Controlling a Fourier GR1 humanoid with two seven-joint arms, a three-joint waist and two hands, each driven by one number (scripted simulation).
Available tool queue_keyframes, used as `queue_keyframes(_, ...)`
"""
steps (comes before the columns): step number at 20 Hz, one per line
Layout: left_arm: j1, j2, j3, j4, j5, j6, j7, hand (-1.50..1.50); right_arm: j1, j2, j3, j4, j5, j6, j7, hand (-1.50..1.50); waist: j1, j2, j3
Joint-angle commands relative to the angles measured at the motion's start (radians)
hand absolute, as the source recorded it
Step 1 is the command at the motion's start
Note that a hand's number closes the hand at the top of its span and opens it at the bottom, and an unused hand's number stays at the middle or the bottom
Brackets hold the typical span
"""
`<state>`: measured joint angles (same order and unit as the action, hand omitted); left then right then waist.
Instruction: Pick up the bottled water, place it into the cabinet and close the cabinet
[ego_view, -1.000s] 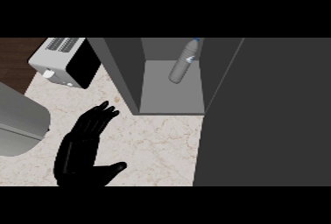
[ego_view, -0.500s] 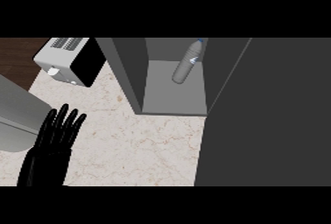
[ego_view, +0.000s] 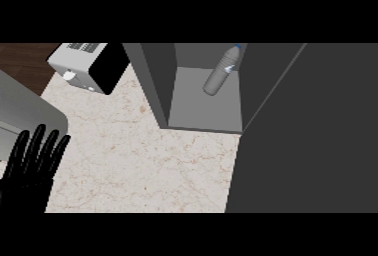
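Plainly, the fingers (ego_view: 38, 145) of the left hand (ego_view: 28, 172) are straight and slightly spread. They point up the view at its lower left edge, holding nothing, and the hand rests open there. The right hand shows nowhere.

Beyond the hand lies the pale marbled counter (ego_view: 148, 165), with a toaster (ego_view: 85, 67) at its far left corner. The bottled water (ego_view: 220, 75) is well apart from the hand. It is already inside the cabinet (ego_view: 151, 75), on the shelf floor toward the back right, cap away from the viewer. Whether it stands straight or leans on the wall I cannot tell.

It should handle as a fairly light thing with smooth, thin plastic walls that give under a squeeze and may slip. The best hold would be round the mid body, below the neck. The cabinet door (ego_view: 310, 140) stands open at the right, so closing it seems to be what is left.
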<state>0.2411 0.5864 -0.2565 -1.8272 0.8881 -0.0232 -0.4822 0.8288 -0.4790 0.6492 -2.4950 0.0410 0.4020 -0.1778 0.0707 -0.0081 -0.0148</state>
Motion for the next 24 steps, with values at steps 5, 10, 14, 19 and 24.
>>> queue_keyframes(5, 0.038, 0.07, 0.061, -0.032, 0.057, -0.093, 0.012, -1.5, -0.099, 0.046, 0.233, -0.085, 0.013, 0.034, 0.125, 1.5, 0.054, 0.019, 0.0)
queue_keyframes(10, 0.058, 0.096, 0.086, -0.032, 0.068, -0.14, 0.004, -1.5, -0.164, 0.051, 0.212, -0.054, 0.006, 0.026, 0.169, 1.5, 0.084, 0.025, -0.002)
queue_keyframes(14, 0.062, 0.12, 0.099, -0.021, 0.082, -0.185, 0.009, -1.5, -0.209, 0.053, 0.19, -0.038, -0.032, 0.028, 0.2, 1.5, 0.115, 0.039, -0.004)
queue_keyframes(19, 0.058, 0.136, 0.107, -0.018, 0.082, -0.201, 0.016, -1.5, -0.279, 0.041, 0.155, -0.015, -0.03, 0.043, 0.221, 1.5, 0.146, 0.048, -0.008)
queue_keyframes(24, 0.046, 0.158, 0.109, -0.019, 0.087, -0.222, 0.035, -1.5, -0.389, -0.044, 0.089, -0.031, 0.001, 0.114, 0.241, -1.5, 0.185, 0.046, -0.014)
